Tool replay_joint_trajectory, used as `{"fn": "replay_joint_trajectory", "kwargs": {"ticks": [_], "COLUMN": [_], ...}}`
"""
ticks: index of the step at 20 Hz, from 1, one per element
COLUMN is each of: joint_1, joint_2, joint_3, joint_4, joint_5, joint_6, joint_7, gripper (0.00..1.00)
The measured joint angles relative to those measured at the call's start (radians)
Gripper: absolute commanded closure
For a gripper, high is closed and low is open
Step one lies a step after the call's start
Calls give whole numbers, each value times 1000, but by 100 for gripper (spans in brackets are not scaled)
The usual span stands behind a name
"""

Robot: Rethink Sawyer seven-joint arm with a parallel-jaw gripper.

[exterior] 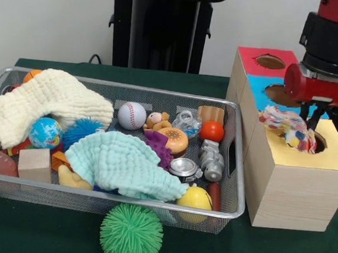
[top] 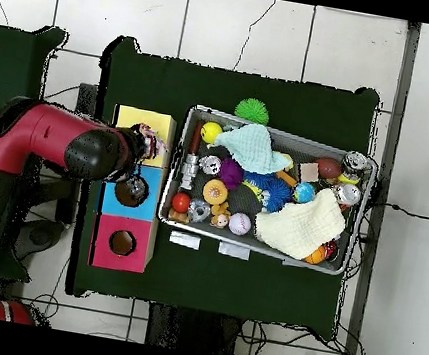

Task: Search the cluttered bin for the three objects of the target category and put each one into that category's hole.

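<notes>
So this looks like the drop-off part of the job: the gripper (exterior: 309, 122) hangs right over the yellow section (exterior: 332, 154) of the sorting box, with a multicoloured rag toy (exterior: 287, 126) pinched between its fingers, and that bundle sits at the left rim of the yellow hole (exterior: 318, 141), part on the yellow top and part over the opening. My guess is the next move just needs the jaws to let go once the bundle is centred over the hole, since right now most of it seems to lie left of the opening and it could snag on the edge instead of falling through. The toy itself is a soft knotted-looking wad, white with bits of pink, blue, yellow and red, floppy and shapeless, so I'd expect it to drape rather than drop cleanly. Behind the yellow section are the blue section (exterior: 261, 87) and the red section (exterior: 255, 58), each with its own round hole. To the left, the wire-mesh bin (exterior: 150, 205) is packed full: a baseball (exterior: 132, 115), an orange ball (exterior: 212, 131), a toy burger (exterior: 175, 140), a mint cloth (exterior: 121, 164) and a cream cloth (exterior: 47, 101) covering who knows what. A green spiky ball (exterior: 131, 234) sits outside the bin on the near side.
</notes>
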Motion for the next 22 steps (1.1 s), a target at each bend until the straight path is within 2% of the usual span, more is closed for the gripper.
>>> {"fn": "replay_joint_trajectory", "kwargs": {"ticks": [5, 15, 17, 22], "joint_1": [3, 40, 49, 61], "joint_2": [18, -43, -74, -111], "joint_3": [15, 230, 300, 385], "joint_4": [0, -6, -5, -5], "joint_5": [6, 2, -12, -29], "joint_6": [16, 119, 155, 195], "joint_7": [0, 0, 0, 0], "gripper": [100, 100, 100, 100]}}
